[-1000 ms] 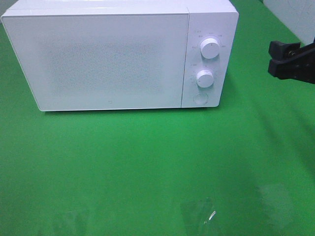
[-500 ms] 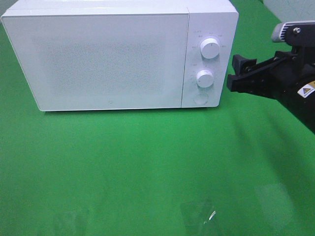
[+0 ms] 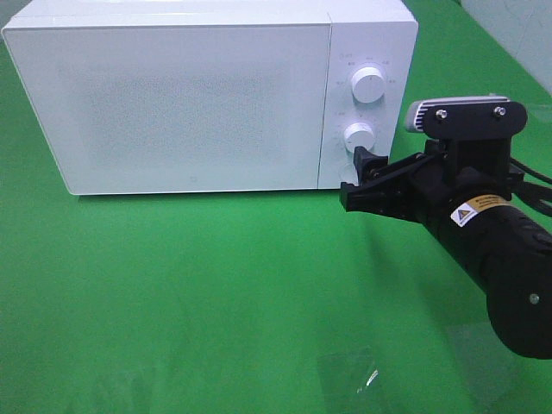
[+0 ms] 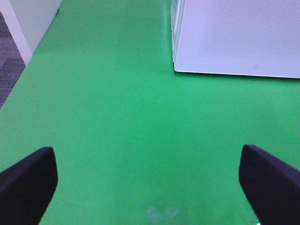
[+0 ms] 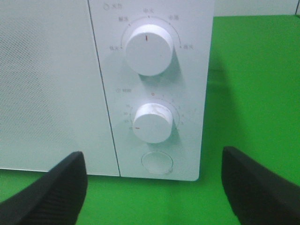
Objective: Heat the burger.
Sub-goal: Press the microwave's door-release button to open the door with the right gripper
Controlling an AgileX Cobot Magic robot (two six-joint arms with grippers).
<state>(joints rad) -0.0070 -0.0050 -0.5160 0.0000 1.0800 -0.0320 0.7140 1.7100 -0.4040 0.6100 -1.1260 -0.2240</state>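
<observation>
Reaching in from the right edge of the high view, the right gripper (image 3: 355,179) has travelled across to the microwave's (image 3: 172,103) control panel, where a second ago only its tip showed. It now sits just in front of the round button (image 5: 157,162), below the lower knob (image 3: 359,136). Its jaws stand wide apart and hold nothing.

The left gripper (image 4: 149,185) hangs over bare green table (image 3: 216,285), jaws fully spread and empty.

The burger shows in no view, so its place, facing and long axis cannot be told. The microwave door is shut.

The microwave stands at the back of the table, with a broad stretch of open green in front of it and to its left. The left wrist view shows the table's side edge, with grey floor beyond.

Small Chinese characters ring the upper knob (image 3: 368,84), whose red line points straight up. Numbers ring the lower knob, with a red zero at the top; its red line points up at that zero. A yellow warning label (image 3: 470,211) with a triangle sits on the right arm; its text is too small to read.
</observation>
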